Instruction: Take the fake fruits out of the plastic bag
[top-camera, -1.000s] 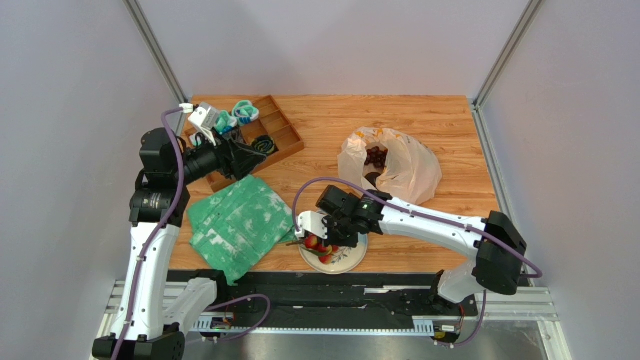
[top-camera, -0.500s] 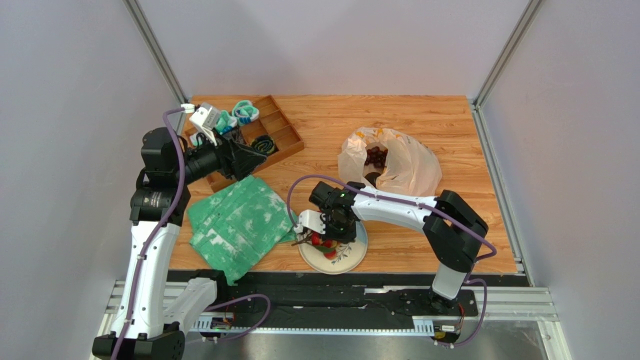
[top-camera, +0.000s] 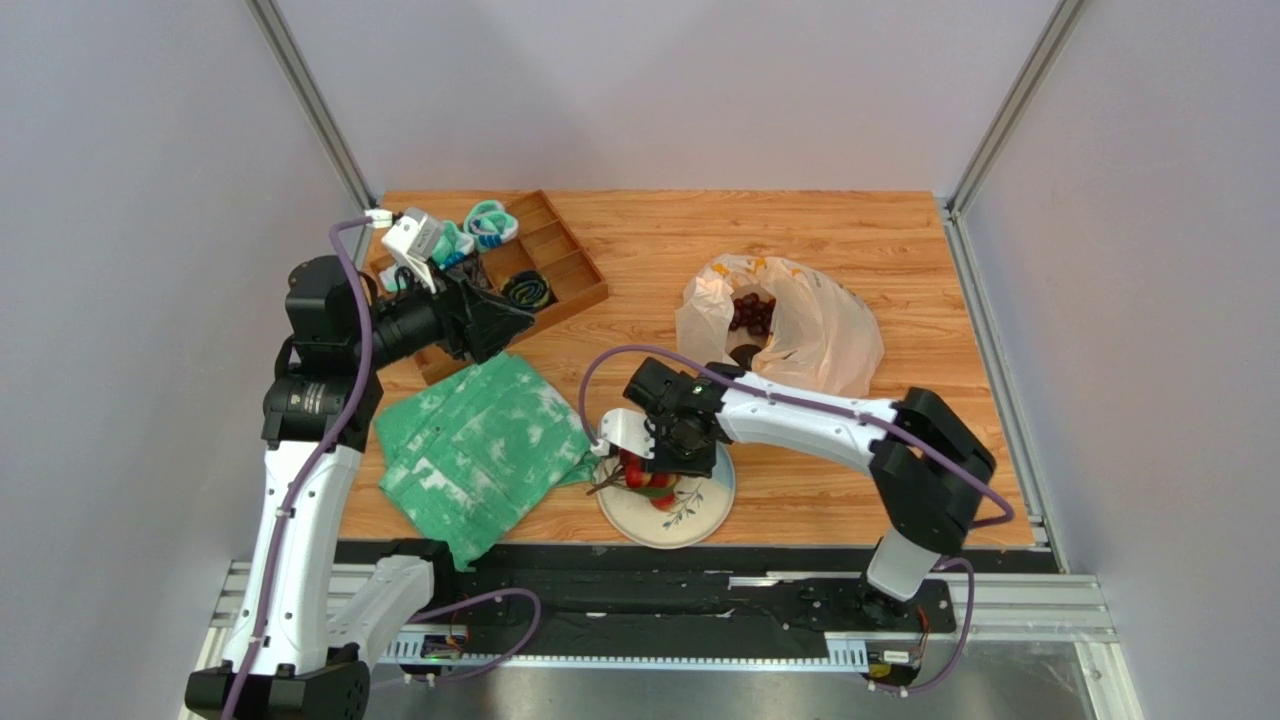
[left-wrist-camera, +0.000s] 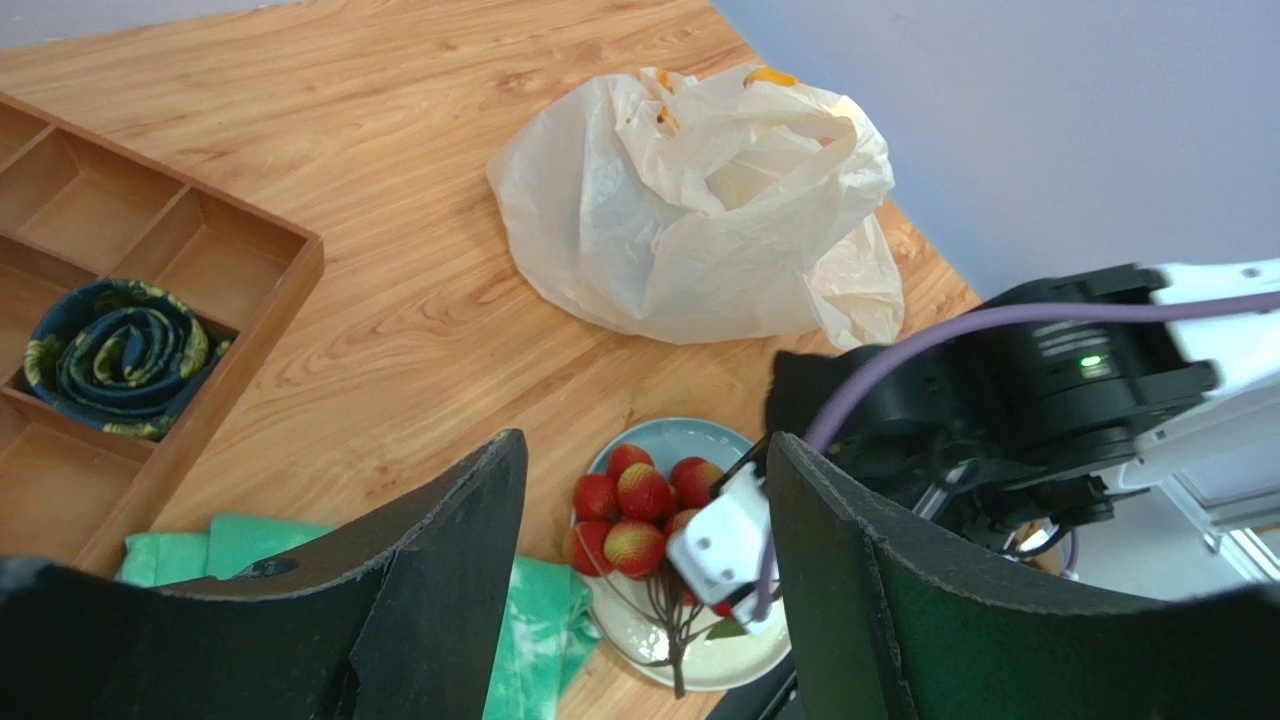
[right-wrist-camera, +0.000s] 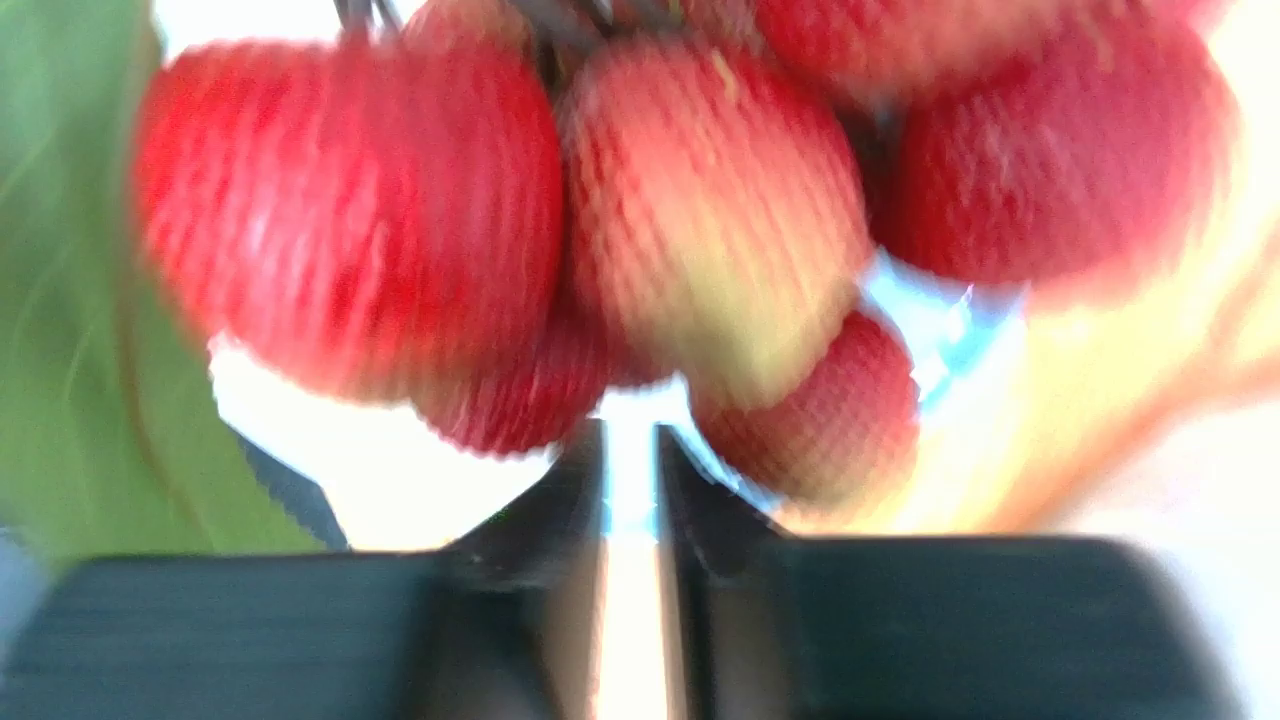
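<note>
The cluster of red and yellow-red balls (top-camera: 643, 480) lies on a pale plate (top-camera: 709, 515) near the table's front edge, its brown stems pointing to the left. It also shows in the left wrist view (left-wrist-camera: 646, 495). My right gripper (top-camera: 649, 468) is low over the plate, its jaws all but shut on a thin bright gap. The balls (right-wrist-camera: 706, 210) hang blurred just in front of the right gripper (right-wrist-camera: 631, 443). The plastic bag (top-camera: 804, 338) lies at the back right with dark purple grapes (top-camera: 751, 315) in its mouth. My left gripper (top-camera: 504, 323) is open and empty, raised at the left.
A green-white mottled cloth (top-camera: 473, 443) lies left of the plate, touching it. A wooden compartment tray (top-camera: 564, 278) with rolled fabric items stands at the back left, under the left gripper. Bare wood lies between the tray and the bag.
The right arm's elbow has swung in toward the table while its gripper sank lower over the plate, shifting slightly toward the back. The left arm has barely moved.
</note>
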